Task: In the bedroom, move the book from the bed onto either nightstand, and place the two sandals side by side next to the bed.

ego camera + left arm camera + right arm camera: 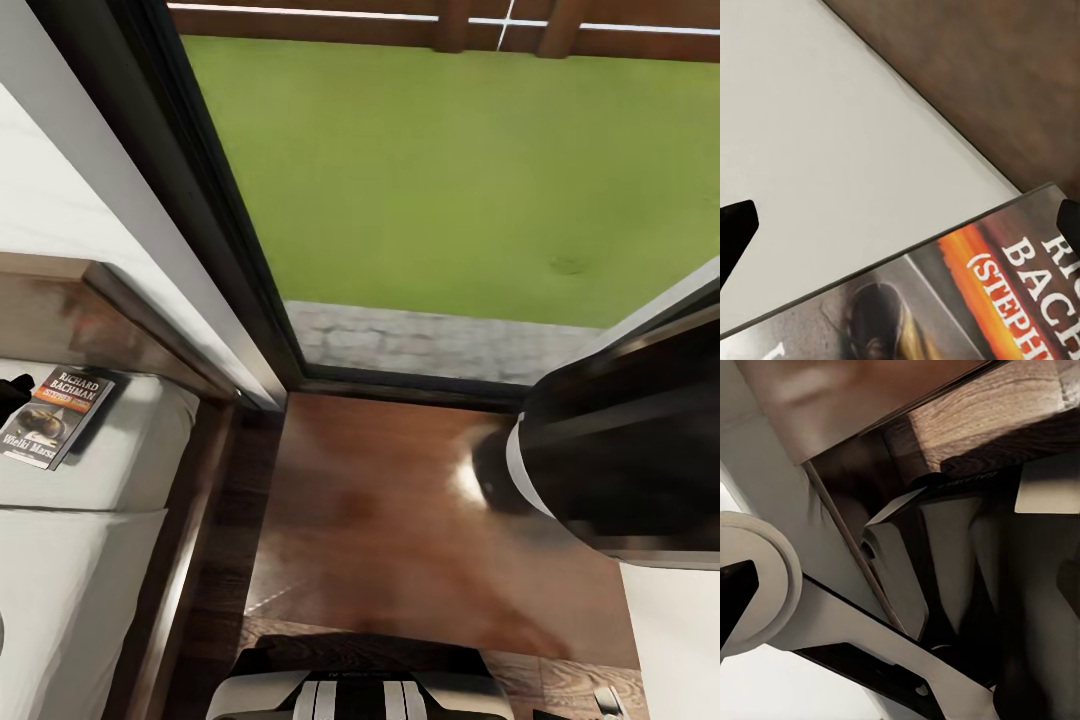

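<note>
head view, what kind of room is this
Most likely a bedroom: a bed with a pale mattress and dark wood frame, a paperback book lying on it, a glossy nightstand beside it, and a tall window onto grass.

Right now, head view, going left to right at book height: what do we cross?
book on the mattress → dark wood bed frame → glossy nightstand top → right arm.

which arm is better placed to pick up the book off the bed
Left, likely. The left gripper hangs right over the book on the bed, jaws apart. The right arm is off toward the window side.
</note>
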You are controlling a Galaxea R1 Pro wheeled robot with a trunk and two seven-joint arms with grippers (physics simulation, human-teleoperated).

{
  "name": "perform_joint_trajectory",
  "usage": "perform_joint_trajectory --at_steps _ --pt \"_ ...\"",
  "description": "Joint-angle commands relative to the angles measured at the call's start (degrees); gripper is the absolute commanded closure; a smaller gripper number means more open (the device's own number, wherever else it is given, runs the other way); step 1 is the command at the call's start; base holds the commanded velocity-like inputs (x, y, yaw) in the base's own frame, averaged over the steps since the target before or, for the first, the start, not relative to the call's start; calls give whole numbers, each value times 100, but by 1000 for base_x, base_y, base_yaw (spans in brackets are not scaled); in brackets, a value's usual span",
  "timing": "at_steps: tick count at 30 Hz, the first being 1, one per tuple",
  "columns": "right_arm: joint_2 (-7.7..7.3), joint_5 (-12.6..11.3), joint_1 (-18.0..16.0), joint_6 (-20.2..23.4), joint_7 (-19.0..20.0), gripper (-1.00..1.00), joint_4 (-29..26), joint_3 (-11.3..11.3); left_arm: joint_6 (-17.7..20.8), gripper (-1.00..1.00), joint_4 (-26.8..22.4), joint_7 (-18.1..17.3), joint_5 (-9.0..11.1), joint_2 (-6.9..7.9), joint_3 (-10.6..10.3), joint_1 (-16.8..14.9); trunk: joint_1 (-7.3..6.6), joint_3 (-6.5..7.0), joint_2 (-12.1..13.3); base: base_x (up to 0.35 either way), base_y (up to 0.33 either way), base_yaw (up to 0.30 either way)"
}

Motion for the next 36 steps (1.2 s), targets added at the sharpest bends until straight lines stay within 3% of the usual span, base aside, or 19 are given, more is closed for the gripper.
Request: perform_joint_trajectory --at_steps 1,6,14,25,30,36 --pt "-1 -44 -1 60 19 -100 1 29 27 -100 -9 34 61 0 -2 -1 0 -3 -1 0 0 0" --pt "-1 -44 -1 60 18 -100 1 31 35 -100 -8 35 61 0 -10 -1 0 -3 -1 0 0 0" --pt "-1 -44 -1 60 19 -100 1 29 36 -100 -8 34 61 0 -11 -1 176 -146 -322 0 0 0" --pt "-1 -44 -1 60 20 -100 1 29 39 -100 -8 34 61 0 -11 -1 176 -146 -322 0 0 0" --pt "-1 -44 -1 60 20 -100 1 29 44 -100 -8 34 61 0 -11 -1 285 -236 -523 0 0 0" --pt "-1 -44 -1 60 19 -100 1 29 49 -100 -8 31 62 0 -11 -1 285 -236 -523 0 0 0"
